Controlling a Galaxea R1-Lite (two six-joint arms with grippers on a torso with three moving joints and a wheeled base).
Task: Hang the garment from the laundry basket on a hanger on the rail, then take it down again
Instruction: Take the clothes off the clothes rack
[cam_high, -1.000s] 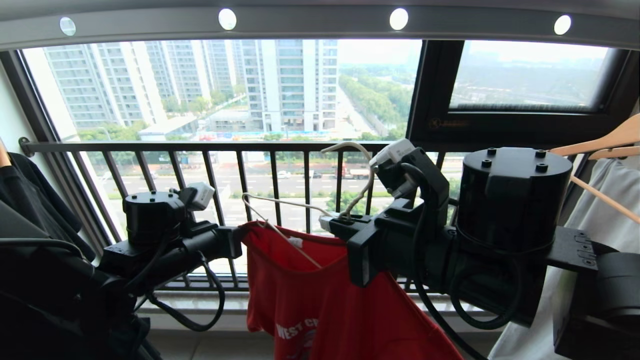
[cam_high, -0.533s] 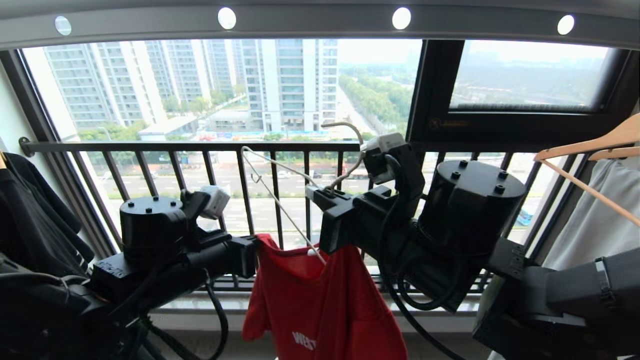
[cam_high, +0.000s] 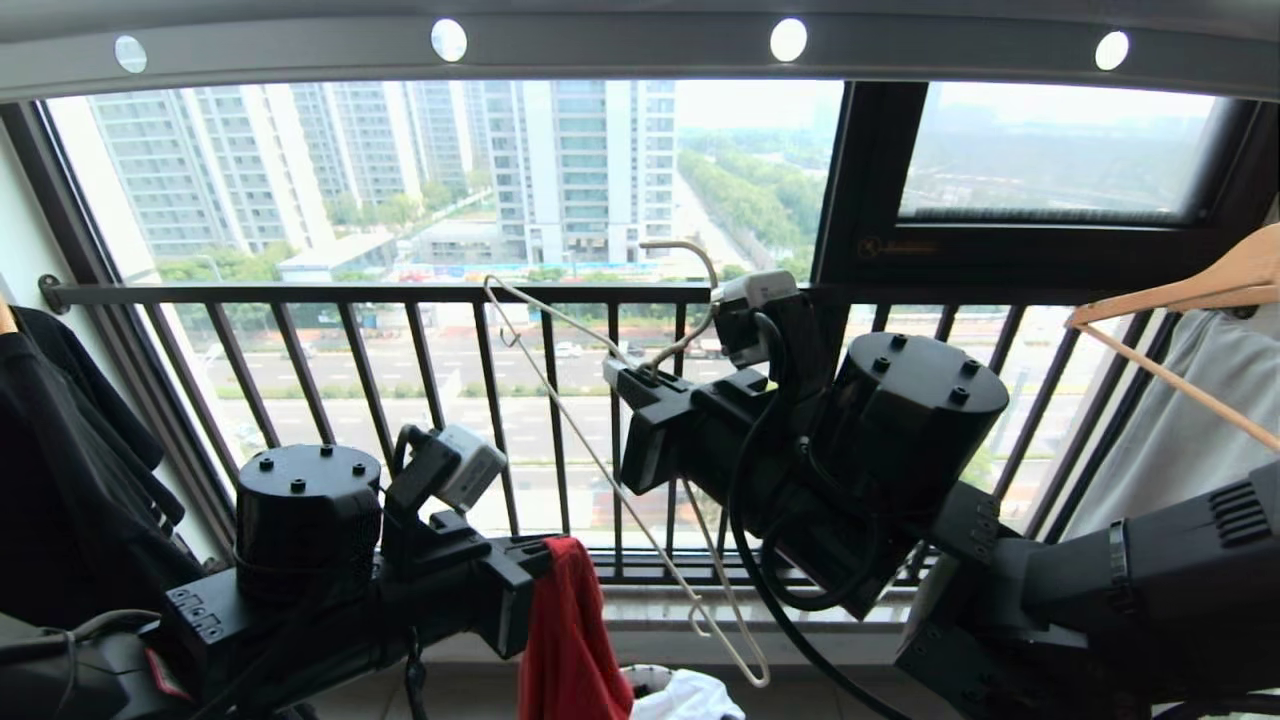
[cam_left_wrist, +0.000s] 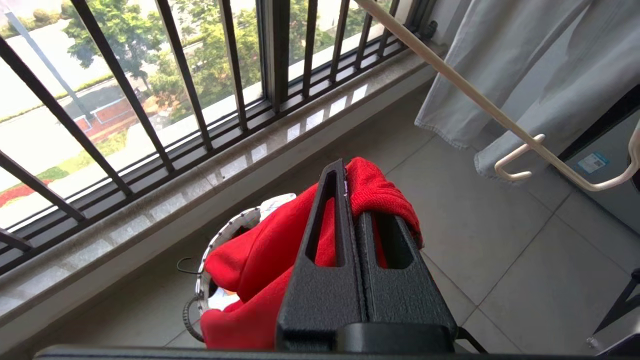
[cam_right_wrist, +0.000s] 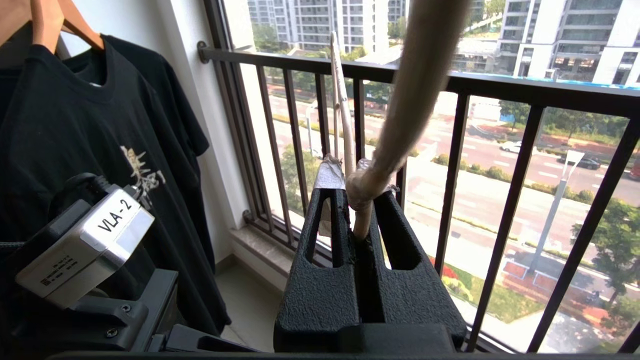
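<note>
The red garment (cam_high: 570, 630) hangs bunched from my left gripper (cam_high: 545, 548), low at the left and above the floor. In the left wrist view the gripper (cam_left_wrist: 351, 197) is shut on a fold of the garment (cam_left_wrist: 240, 260), whose lower part droops over the white rim of the laundry basket (cam_left_wrist: 225, 230). My right gripper (cam_high: 632, 375) is shut on the neck of the cream hanger (cam_high: 560, 400), which is bare and tilted steeply, one end high and one low. The right wrist view shows that gripper (cam_right_wrist: 357, 185) clamping the hanger (cam_right_wrist: 367, 180). The grey rail (cam_high: 620, 45) runs overhead.
A black T-shirt (cam_high: 60, 450) hangs at the left. At the right, a pale grey garment (cam_high: 1170, 440) hangs on a wooden hanger (cam_high: 1180, 290). The black window railing (cam_high: 400, 293) and the stone sill close off the front. Something white lies in the basket (cam_high: 645, 678).
The garment has come off the hanger. My left gripper has moved with it at about the same height, while my right gripper has lifted and tipped the bare hanger.
</note>
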